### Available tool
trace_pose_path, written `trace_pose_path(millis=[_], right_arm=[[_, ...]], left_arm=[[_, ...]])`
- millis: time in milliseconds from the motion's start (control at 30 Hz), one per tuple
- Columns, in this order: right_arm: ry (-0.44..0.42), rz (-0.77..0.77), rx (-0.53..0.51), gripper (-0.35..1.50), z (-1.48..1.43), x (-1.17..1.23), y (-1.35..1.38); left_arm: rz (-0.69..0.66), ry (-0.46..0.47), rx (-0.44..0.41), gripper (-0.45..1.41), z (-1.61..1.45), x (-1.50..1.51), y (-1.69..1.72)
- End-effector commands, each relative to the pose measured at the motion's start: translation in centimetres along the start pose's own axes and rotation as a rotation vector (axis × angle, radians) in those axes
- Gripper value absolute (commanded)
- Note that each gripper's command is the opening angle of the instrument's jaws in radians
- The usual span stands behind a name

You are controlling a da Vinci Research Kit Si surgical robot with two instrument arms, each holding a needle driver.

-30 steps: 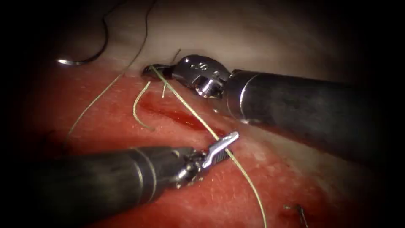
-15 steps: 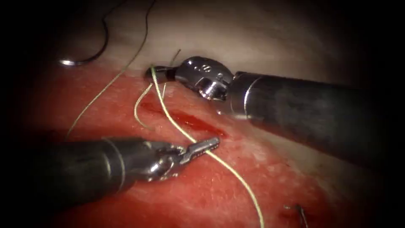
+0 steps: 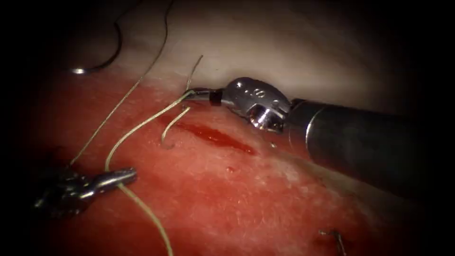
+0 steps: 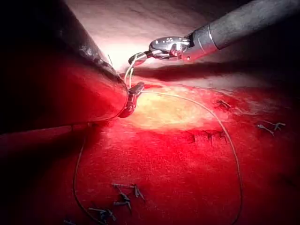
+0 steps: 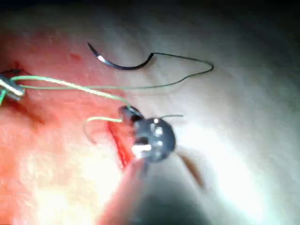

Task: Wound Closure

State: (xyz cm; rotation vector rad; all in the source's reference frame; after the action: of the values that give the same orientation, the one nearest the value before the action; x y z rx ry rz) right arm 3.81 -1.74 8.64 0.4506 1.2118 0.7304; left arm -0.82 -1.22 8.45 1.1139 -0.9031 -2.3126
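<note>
The tissue (image 3: 265,199) is the largest thing in view: red and wet around the cut (image 3: 215,136), pale farther beyond it. The cut is a short dark red slit with red fluid (image 3: 222,139) lying along it, and it serves here as the landmark.

The right tool (image 3: 196,92) comes in from the right of the cut on a thick dark shaft, and its tip sits just above the cut's upper left end. Its jaws are closed on the thread (image 3: 137,128) right at that end; in the right wrist view the same tool (image 5: 125,111) pinches the thread (image 5: 70,84) beside the slit.

The left tool (image 3: 124,176) lies well to the left of the cut and lower, its jaws clamped on the same thread. In the left wrist view its tip (image 4: 137,89) holds the strand just below the right tool (image 4: 136,58).

From the right tool the thread curves down and left to the left tool, then trails on below it, away from the cut. A short loose end (image 3: 171,128) curls just left of the cut.

The needle (image 3: 97,64) lies free on the pale tissue far up and left of the cut, held by neither tool and not in the tissue; the right wrist view shows its full curve (image 5: 119,63).
</note>
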Motion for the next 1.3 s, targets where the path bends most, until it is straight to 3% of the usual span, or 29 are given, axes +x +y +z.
trace_pose_path(millis=[33, 167, 367, 500, 567, 633, 867, 900, 933, 1033, 1300], right_arm=[[0.001, -0.003, 0.007, -0.35, 0.10, 0.00, -0.03], [0.006, -0.008, 0.041, -0.35, 0.04, -0.03, -0.16], [0.024, -0.020, 0.141, -0.33, -0.04, -0.05, -0.31], [0.115, -0.035, 0.112, 0.74, -0.09, -0.04, -0.30], [0.113, -0.045, 0.065, 1.30, -0.09, 0.00, -0.20], [0.122, -0.079, 0.014, 1.48, -0.07, 0.03, -0.09], [0.143, -0.166, -0.016, 1.43, -0.16, 0.11, 0.32], [0.147, -0.181, -0.001, 1.08, -0.15, 0.10, 0.39], [0.147, -0.191, 0.053, -0.35, -0.05, 0.07, 0.47], [0.163, -0.210, 0.073, -0.35, 0.25, -0.02, 0.50], [0.227, -0.226, 0.180, -0.35, 0.59, -0.22, 0.50]], left_arm=[[-0.010, -0.012, -0.007, -0.45, 0.01, -0.07, 0.00], [-0.018, -0.050, -0.036, -0.45, -0.18, -0.43, -0.20], [-0.011, -0.085, -0.038, -0.45, -0.10, -0.72, -0.25], [-0.008, -0.091, -0.037, -0.45, 0.00, -0.85, -0.17], [-0.001, -0.094, -0.030, -0.45, 0.01, -0.86, -0.08], [0.002, -0.094, -0.032, -0.45, 0.01, -0.86, -0.05], [0.005, -0.079, -0.048, -0.45, 0.00, -0.90, -0.05], [0.005, -0.075, -0.047, -0.45, 0.01, -0.90, -0.05], [0.003, -0.062, -0.043, -0.45, 0.06, -0.90, -0.06], [0.006, -0.053, -0.037, -0.45, 0.20, -0.94, -0.07], [-0.017, -0.063, -0.033, -0.45, 0.38, -1.07, -0.04]])
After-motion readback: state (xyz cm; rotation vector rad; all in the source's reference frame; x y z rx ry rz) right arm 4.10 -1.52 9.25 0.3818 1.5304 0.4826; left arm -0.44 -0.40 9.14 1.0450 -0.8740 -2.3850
